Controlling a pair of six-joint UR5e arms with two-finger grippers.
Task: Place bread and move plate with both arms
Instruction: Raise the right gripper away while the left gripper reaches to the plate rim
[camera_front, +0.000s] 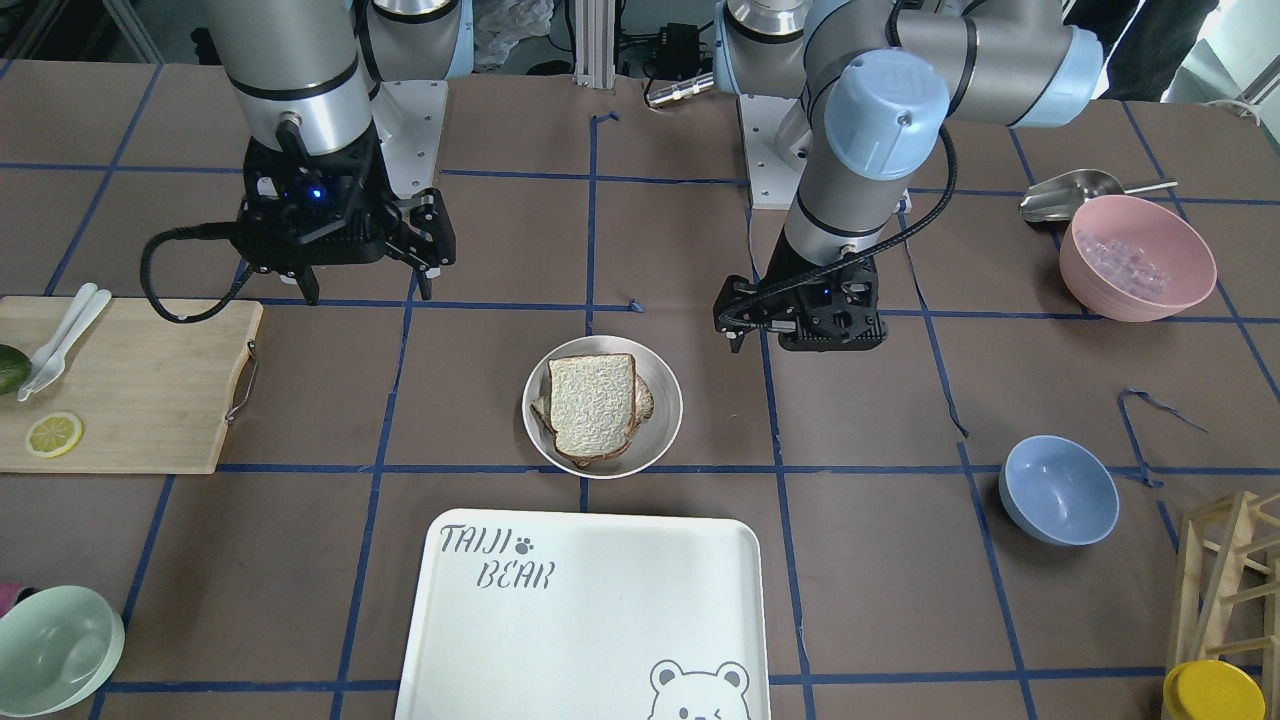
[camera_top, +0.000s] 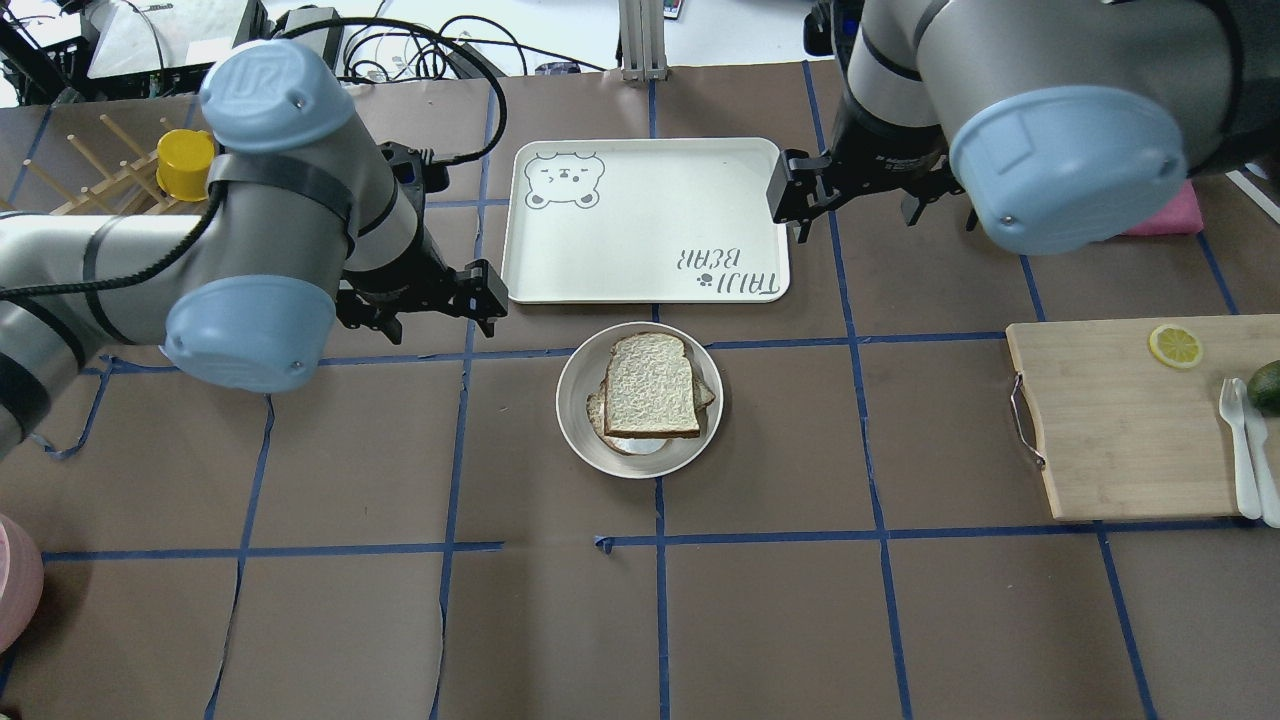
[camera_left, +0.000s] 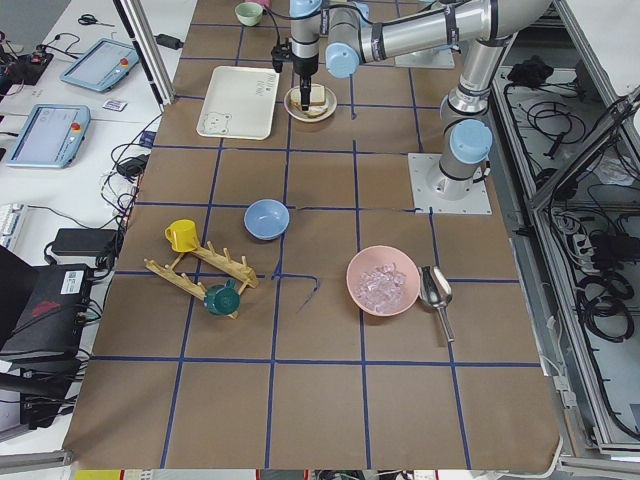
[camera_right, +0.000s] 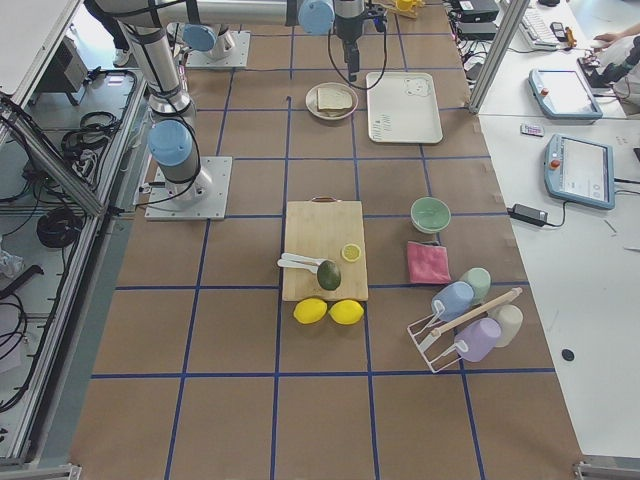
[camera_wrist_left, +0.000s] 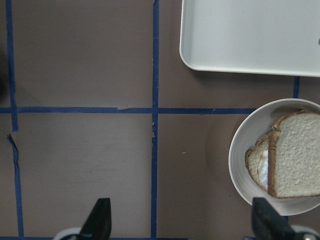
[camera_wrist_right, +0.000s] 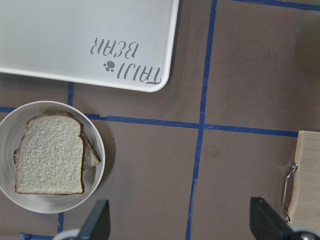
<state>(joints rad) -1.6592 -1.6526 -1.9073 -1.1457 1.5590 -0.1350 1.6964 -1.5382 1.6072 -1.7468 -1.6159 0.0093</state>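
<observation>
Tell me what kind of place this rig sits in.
Most likely a robotics lab work cell, not a kitchen: left arm and right arm bolted to a paper-covered table with a blue tape grid, teach pendants on a side bench, cabling alongside.

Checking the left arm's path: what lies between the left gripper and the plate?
Nothing stands there: the overhead view shows only bare table paper and blue tape lines between the left gripper and the plate.

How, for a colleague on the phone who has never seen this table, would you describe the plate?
Find the large white bear-print tray. Just off its long lettered edge, on the robot's side, sits a small round shallow plate. Unlike the deep blue bowl and pink bowl, it is pale and carries a bread slice stacked on another.
</observation>
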